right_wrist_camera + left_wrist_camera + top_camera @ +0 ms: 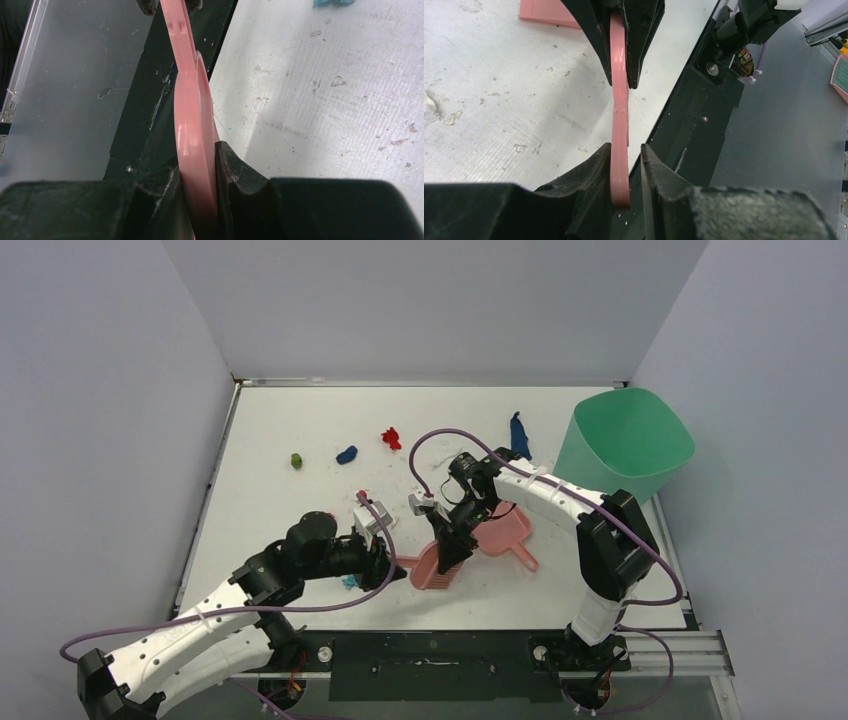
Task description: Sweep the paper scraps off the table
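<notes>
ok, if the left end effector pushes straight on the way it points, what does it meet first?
The right end effector, shut on the pink handle, dead ahead; depth unclear.

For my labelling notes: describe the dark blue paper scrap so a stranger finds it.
Find the green bin at the far right. Just left of it lies the dark blue scrap. It is long; the other blue scrap, farther left, is rounder and brighter.
</notes>
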{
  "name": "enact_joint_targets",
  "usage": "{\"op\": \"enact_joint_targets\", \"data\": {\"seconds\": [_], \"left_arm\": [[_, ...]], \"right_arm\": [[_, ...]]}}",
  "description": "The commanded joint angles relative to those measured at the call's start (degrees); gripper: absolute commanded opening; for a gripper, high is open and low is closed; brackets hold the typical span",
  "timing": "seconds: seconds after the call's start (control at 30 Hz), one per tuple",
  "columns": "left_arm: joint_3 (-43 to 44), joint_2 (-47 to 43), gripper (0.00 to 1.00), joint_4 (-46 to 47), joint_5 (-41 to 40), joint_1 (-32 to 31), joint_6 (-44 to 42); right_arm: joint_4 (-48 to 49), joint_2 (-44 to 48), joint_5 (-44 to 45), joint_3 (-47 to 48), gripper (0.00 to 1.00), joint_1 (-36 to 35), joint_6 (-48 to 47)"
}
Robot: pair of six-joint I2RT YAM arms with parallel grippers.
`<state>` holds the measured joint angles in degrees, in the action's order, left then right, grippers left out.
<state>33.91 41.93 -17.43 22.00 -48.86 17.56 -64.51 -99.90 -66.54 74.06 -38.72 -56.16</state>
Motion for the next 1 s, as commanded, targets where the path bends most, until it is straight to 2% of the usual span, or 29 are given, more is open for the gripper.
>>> {"op": "enact_joint_targets", "data": {"seconds": [0.0,0.23,0.6,0.8,0.83,0.97], "left_arm": [[1.10,-2.77,0.23,5.59,-2.08,-0.80,1.14],[-1.80,-3.19,0.23,9.82,-4.82,-0.96,5.29],[-2.34,-3.85,0.16,10.14,-6.30,-1.03,4.58],[-2.74,-3.80,0.00,10.63,-5.71,-1.06,4.49],[-2.86,-3.72,0.00,10.81,-5.59,-1.06,4.53],[-2.94,-3.53,0.00,11.23,-4.75,-1.05,4.82]], "right_arm": [[1.64,1.89,-2.64,0.66,0.05,-0.04,-0.67],[2.20,2.34,-2.38,-0.05,0.05,-0.13,-0.44],[2.90,2.09,-2.44,-0.75,0.05,-0.31,0.34],[2.91,1.58,-2.95,-0.76,0.05,-0.32,0.53],[2.97,1.55,-2.91,-0.78,0.07,-0.28,0.53],[1.54,1.05,-3.24,0.65,0.38,0.56,-0.36]]}}
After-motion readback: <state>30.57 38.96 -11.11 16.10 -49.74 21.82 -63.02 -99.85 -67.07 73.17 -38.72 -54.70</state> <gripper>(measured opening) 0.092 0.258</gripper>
